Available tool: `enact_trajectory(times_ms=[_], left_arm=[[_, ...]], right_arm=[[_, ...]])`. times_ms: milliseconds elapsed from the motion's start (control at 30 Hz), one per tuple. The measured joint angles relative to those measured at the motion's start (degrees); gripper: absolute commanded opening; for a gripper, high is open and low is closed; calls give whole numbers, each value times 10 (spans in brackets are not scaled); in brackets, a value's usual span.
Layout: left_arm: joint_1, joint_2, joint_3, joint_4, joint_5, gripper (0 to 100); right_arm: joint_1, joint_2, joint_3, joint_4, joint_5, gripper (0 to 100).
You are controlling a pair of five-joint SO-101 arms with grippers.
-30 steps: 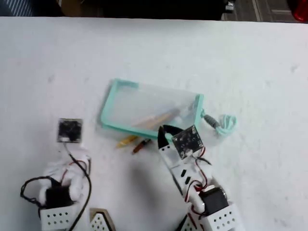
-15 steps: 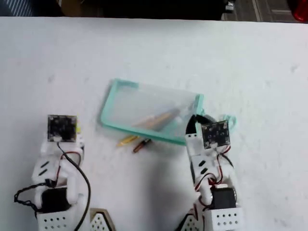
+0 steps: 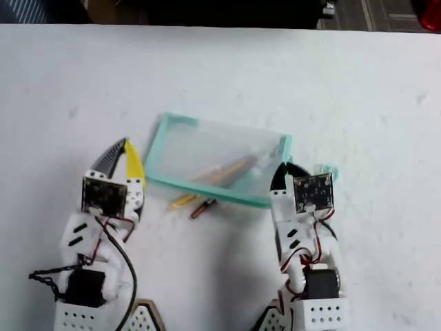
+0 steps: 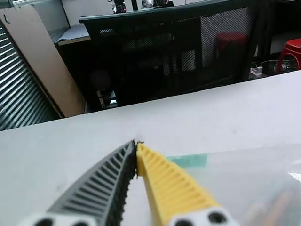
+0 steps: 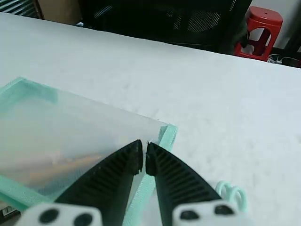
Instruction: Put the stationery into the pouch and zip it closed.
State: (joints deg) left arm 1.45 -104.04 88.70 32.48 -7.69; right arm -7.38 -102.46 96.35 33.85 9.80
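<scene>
Closing in, the left gripper (image 3: 125, 144) and right gripper (image 3: 280, 169), both pinched narrow, now flank the pouch (image 3: 207, 153); two pens (image 3: 185, 201) lie outside.

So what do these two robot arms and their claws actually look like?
Both arms are white plastic with red and black wires. The left gripper has one grey and one yellow ribbed finger; the right gripper has two black ones. Each carries a small square camera board.
</scene>
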Motion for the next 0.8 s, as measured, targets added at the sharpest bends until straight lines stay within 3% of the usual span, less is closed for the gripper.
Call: enact_trajectory(times_ms=[133, 367, 567, 667, 800], left_arm=[[-4, 0, 1, 4, -18, 24], [18, 0, -18, 102, -50, 24], [16, 9, -29, 108, -50, 24], [17, 65, -71, 108, -50, 24], [16, 234, -153, 108, -50, 24]], right_arm=[[0, 0, 0, 1, 0, 18], [-1, 0, 0, 11, 0, 18], [-1, 0, 0, 11, 0, 18], [-1, 0, 0, 11, 0, 18], [-1, 0, 0, 11, 0, 18]])
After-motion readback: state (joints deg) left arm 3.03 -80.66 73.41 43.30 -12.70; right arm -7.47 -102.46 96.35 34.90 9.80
